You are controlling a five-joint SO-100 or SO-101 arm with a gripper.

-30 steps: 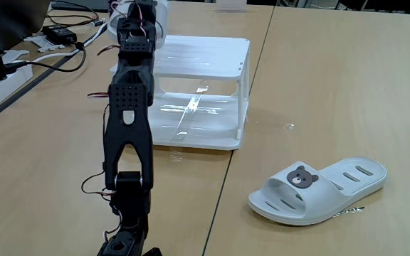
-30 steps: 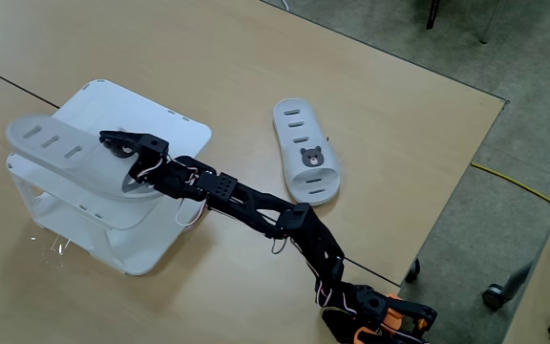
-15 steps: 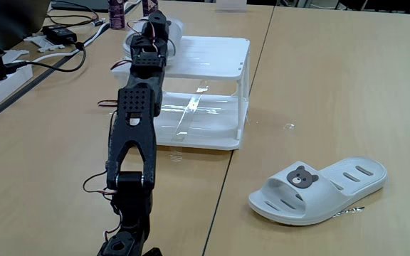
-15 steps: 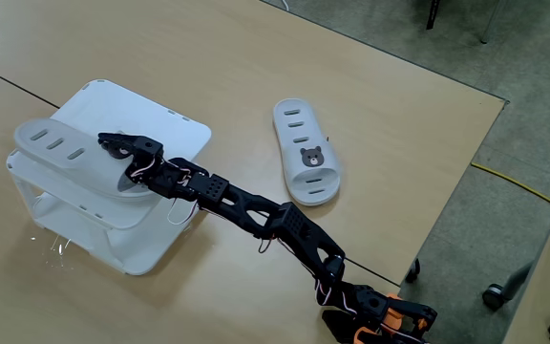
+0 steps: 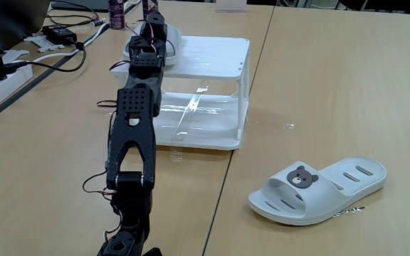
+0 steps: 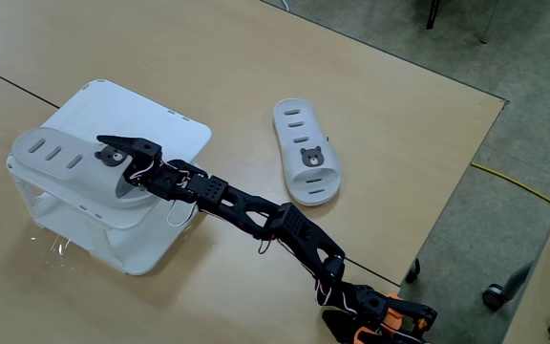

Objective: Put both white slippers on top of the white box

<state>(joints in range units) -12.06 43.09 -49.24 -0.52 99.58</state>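
**One slipper up on the rack, one still on the bench**

Starting closest to the camera: the second slipper is just sitting flat on the bench, bear badge up, well apart from the rack and not touched by anything. So that one's still to do.

Further back, the arm stretches out over the white box, and the first slipper looks to be lying on the slatted top, along the left edge in the high fixed view. I'd call this roughly the halfway mark: first slipper delivered or as good as, second one untouched.

The jaws are right at the strap end of that slipper, by the bear badge. In the high view there seems to be a gap between the two fingers, with one finger over the strap, but I honestly can't tell if they've let go or are pinching it. The low view has them mostly end-on, so no help there.
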